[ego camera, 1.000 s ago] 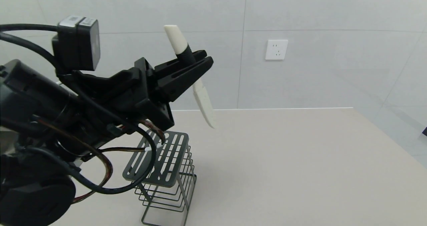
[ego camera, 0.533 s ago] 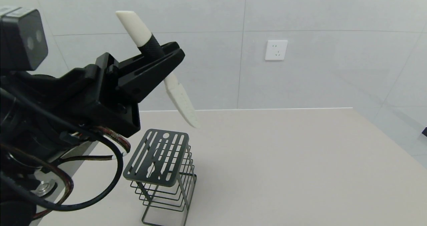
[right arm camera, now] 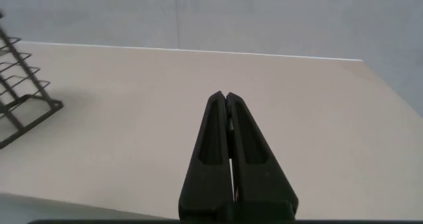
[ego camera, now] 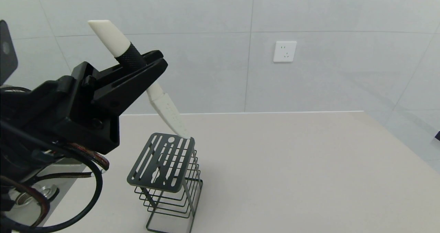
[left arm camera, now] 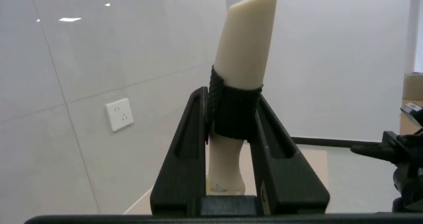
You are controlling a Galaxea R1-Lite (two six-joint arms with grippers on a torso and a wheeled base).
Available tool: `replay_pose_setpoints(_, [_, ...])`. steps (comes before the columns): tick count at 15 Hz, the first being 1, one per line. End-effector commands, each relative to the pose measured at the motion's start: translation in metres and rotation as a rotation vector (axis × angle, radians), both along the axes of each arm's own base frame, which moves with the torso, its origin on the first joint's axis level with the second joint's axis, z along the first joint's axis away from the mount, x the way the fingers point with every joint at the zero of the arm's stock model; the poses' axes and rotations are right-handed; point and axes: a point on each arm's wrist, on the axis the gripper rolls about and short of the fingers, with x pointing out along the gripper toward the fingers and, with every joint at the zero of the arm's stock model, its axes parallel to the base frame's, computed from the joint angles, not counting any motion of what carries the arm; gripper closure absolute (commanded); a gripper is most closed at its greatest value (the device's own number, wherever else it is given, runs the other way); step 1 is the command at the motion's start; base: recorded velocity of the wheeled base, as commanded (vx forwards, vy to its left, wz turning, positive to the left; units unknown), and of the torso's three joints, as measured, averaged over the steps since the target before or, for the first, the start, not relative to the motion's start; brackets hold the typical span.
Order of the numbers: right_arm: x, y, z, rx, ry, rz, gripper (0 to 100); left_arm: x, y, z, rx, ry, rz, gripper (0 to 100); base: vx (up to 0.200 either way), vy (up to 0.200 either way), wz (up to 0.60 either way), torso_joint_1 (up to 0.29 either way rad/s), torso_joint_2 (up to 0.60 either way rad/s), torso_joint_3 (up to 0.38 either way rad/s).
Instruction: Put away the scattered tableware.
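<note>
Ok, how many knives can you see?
1. A white knife, clamped by its handle in the left gripper, tilted with its tip at the far corner of the knife rack. The arm blocks part of the counter, so others may be hidden.

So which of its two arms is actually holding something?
The left end effector, clamped on a white knife whose tip is near the slotted rack. The right end effector is shut and empty.

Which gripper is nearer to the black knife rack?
Left. The left gripper hangs above the knife rack, jaws shut on a white knife whose tip is at the rack's slotted top. The right gripper is farther off, over the table.
</note>
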Motion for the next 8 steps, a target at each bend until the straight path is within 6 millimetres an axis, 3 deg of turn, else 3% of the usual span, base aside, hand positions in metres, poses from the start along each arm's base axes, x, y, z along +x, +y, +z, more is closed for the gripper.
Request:
replay_pose_setpoints(1, [0.000, 0.000, 0.000, -0.008, 0.000, -0.001, 100, 0.004, -0.003, -0.005, 0.018, 0.004, 0.006, 100, 0.000, 0.000, 0.00, 0.000, 0.00, 0.000])
replay_pose_setpoints(6, [0.000, 0.000, 0.000, -0.007, -0.004, -0.001, 100, 0.007, 0.003, -0.010, 0.060, -0.017, 0.018, 100, 0.000, 0.000, 0.00, 0.000, 0.00, 0.000])
replay_pose_setpoints(8, [0.000, 0.000, 0.000, -0.007, -0.004, 0.000, 100, 0.008, 0.015, -0.031, 0.174, -0.031, -0.018, 100, 0.000, 0.000, 0.00, 0.000, 0.00, 0.000])
